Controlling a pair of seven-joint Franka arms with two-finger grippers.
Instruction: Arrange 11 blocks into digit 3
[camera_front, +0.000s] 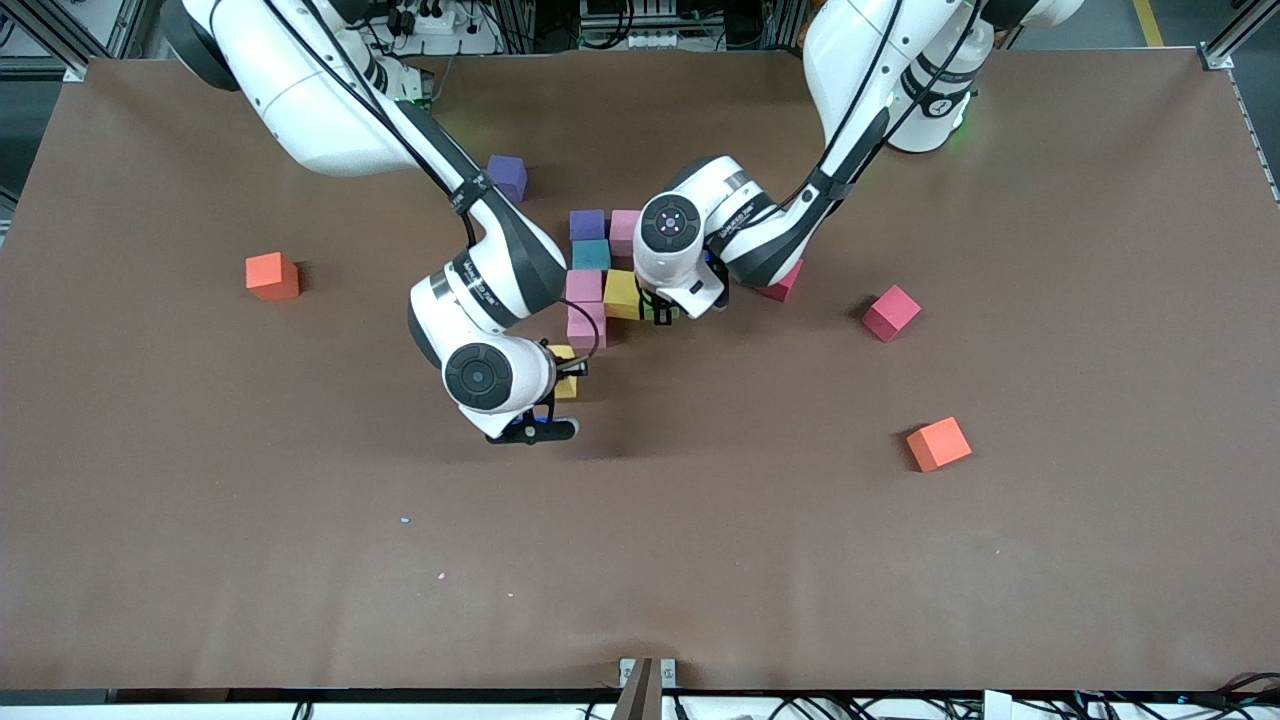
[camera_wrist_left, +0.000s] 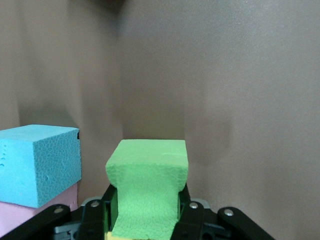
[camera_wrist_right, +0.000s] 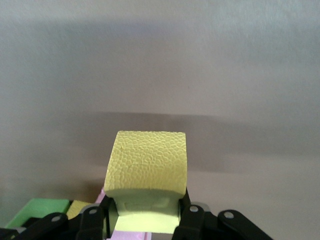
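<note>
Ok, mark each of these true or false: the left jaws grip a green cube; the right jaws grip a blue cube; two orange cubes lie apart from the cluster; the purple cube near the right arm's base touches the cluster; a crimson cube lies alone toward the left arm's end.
1. The left gripper grips a green cube. True.
2. The right gripper grips a blue cube. False: the right gripper is shut on a yellow cube.
3. Two orange cubes lie apart from the cluster. True.
4. The lone purple cube touches the cluster. False: bare table separates them.
5. A crimson cube lies alone toward the left arm's end. True.
</note>
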